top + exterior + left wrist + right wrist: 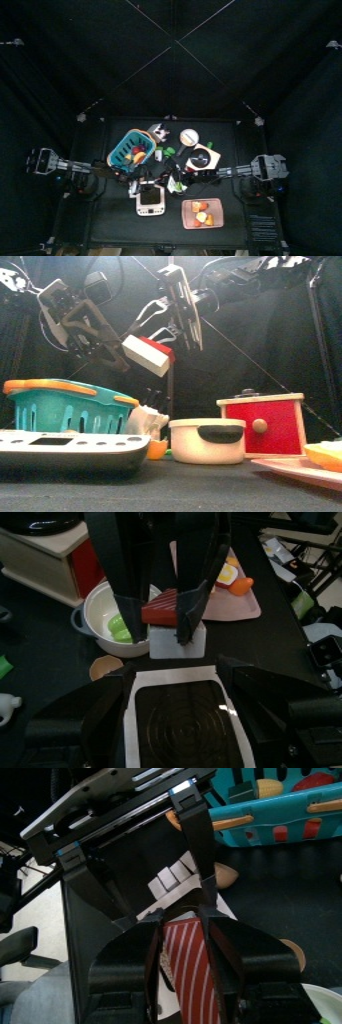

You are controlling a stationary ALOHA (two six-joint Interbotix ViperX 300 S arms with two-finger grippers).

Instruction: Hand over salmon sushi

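— Which step are we at, starting from the big picture?

— The pass itself, I'd say, in mid-air. Both arms are raised high over the table (187, 488). They meet above the gap between the basket (67, 406) and the white pot (207, 441).

— And who has what?

— The right gripper (187, 933) is clamped on the salmon sushi (147, 353), which is well clear of everything below. The left gripper (114, 346) holds nothing. Its jaws are spread as wide as they go, right beside the piece. I cannot tell whether they already flank it.

— So what does the next move call for?

— My guess: the left jaws close on the free end. Only then should the right let go. If it opens early, the piece drops toward the pot or basket.

— How does the sushi look?

— It's a small block, tilted, with a white rice base and a red top. The right wrist view shows pale stripes along the red. It looks like a firm toy piece, so it should take a squeeze
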